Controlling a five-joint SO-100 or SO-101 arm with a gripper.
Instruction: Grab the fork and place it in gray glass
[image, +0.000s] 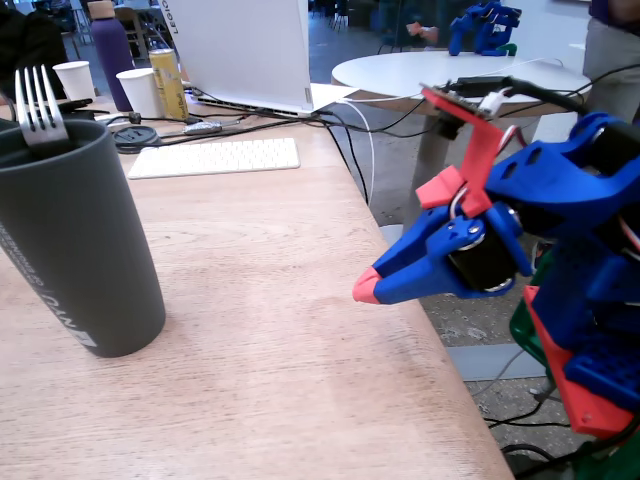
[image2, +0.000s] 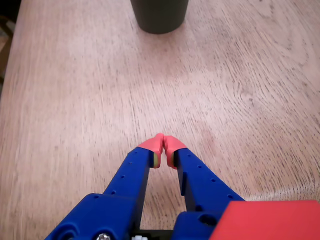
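The gray glass stands upright at the left of the wooden table in the fixed view. Inside it stands the fork, tines up and poking above the rim; its handle is hidden in the glass. Only the glass's base shows at the top edge of the wrist view. My blue gripper with red fingertips hovers near the table's right edge, well to the right of the glass. In the wrist view the gripper is shut, tips touching, with nothing between them.
At the back of the table lie a white keyboard, a laptop, cables, two white paper cups, a yellow can and a purple bottle. The table's edge runs under the gripper. A round white table stands behind.
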